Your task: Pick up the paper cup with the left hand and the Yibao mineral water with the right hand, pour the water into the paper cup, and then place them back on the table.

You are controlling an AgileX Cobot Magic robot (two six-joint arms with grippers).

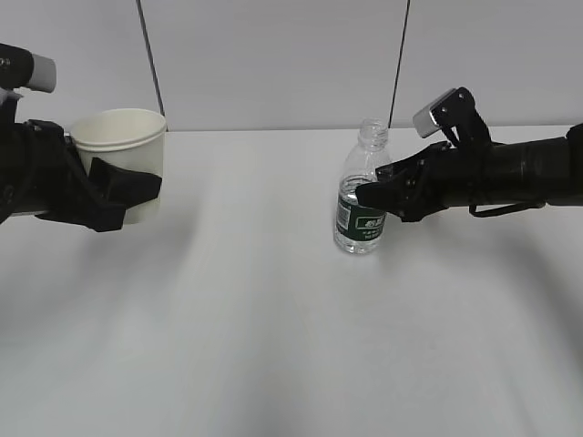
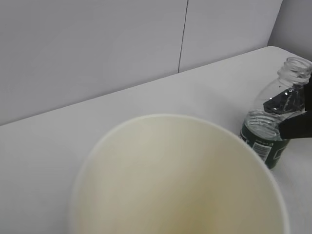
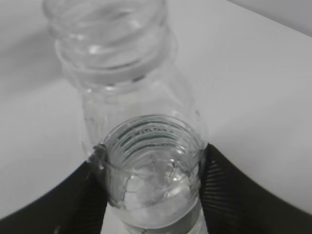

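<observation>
Exterior view first: my left gripper (image 1: 123, 196) is clamped on the paper cup (image 1: 121, 146), which I hold upright and, as far as I can judge, clear of the bench (image 1: 273, 337) on the left. The Yibao mineral water (image 1: 363, 196) stands upright on the bench right of the middle, with my right gripper (image 1: 378, 196) around its label band.

Left wrist view: the cup's open mouth (image 2: 180, 180) fills the picture and looks empty; the capless bottle (image 2: 275, 122) stands well off to its right.

Right wrist view: the fingers (image 3: 234, 195) press on both sides of the bottle (image 3: 146, 161), so I read it as gripped. I judge the pickup step half done; next I must lift the bottle and carry it towards the cup without squeezing water out.
</observation>
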